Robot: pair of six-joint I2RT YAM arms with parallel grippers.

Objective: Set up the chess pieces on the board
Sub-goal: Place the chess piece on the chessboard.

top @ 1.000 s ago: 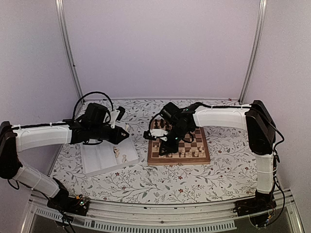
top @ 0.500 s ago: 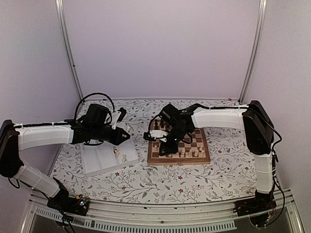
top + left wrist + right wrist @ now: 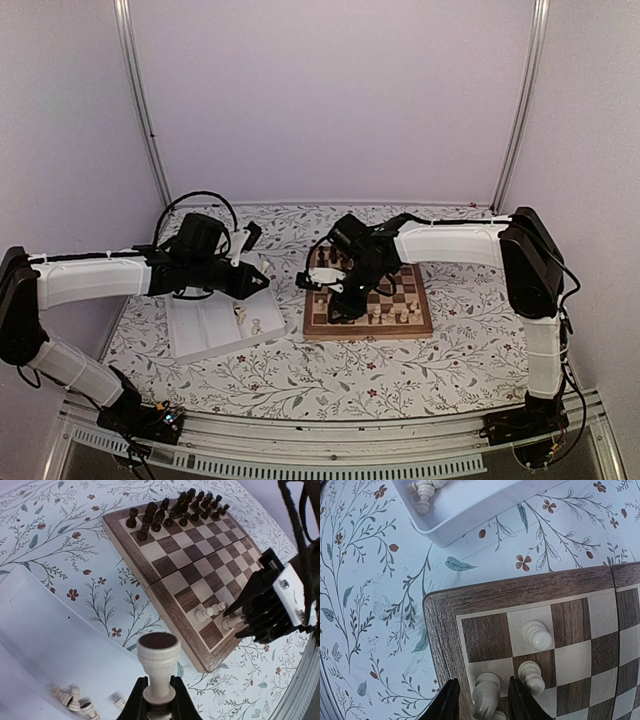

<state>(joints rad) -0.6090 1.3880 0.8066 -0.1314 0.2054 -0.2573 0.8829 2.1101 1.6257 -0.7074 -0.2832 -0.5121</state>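
The board lies right of centre, dark chessmen lined along its far edge and several pale chess pieces along the near rows. My right gripper hangs over the board's near-left corner. In the right wrist view its fingers stand open on either side of a pale piece resting on an edge square, with a gap on each side. Two pale pawns stand just beyond. My left gripper is shut on an upside-down pale piece, held above the tray's right edge.
A white tray sits left of the board with a few loose pale pieces at its near right. The floral tablecloth covers the table. My right gripper's black body shows at the board's near corner in the left wrist view.
My right gripper has opened and let go of the pale piece at the board's near-left corner. The left arm has edged slightly right with its piece.
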